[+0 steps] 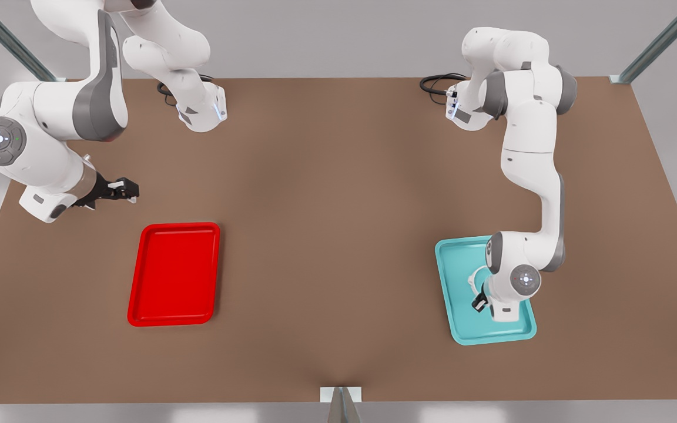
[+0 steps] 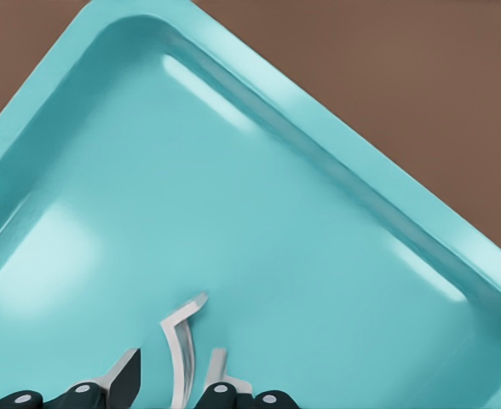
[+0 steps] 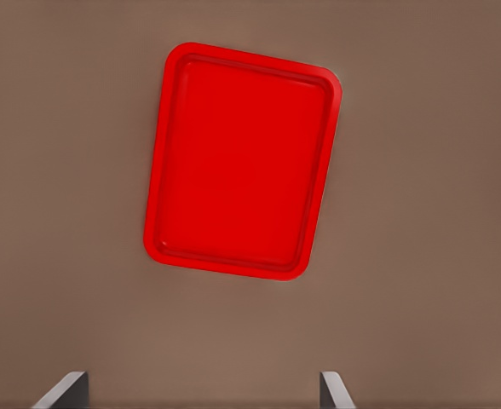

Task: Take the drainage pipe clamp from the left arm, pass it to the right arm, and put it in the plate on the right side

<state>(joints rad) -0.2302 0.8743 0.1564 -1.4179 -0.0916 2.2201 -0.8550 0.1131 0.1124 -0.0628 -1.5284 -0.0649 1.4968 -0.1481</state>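
Down over the teal tray (image 1: 462, 329) we see the left gripper (image 2: 172, 388), its fingers (image 2: 124, 375) spread on either side of the drainage pipe clamp (image 2: 181, 341), which lies in that tray. Over at the front view's left, the right gripper (image 1: 122, 189) hangs above the brown table (image 1: 327, 235) near the red plate (image 1: 138, 317), fingers (image 3: 63, 390) parted wide, holding nothing. Grey walls and metal struts (image 1: 662, 41) frame the table.

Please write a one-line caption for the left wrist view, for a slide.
Left pincer, open, straddles the white drainage pipe clamp lying in the teal tray.
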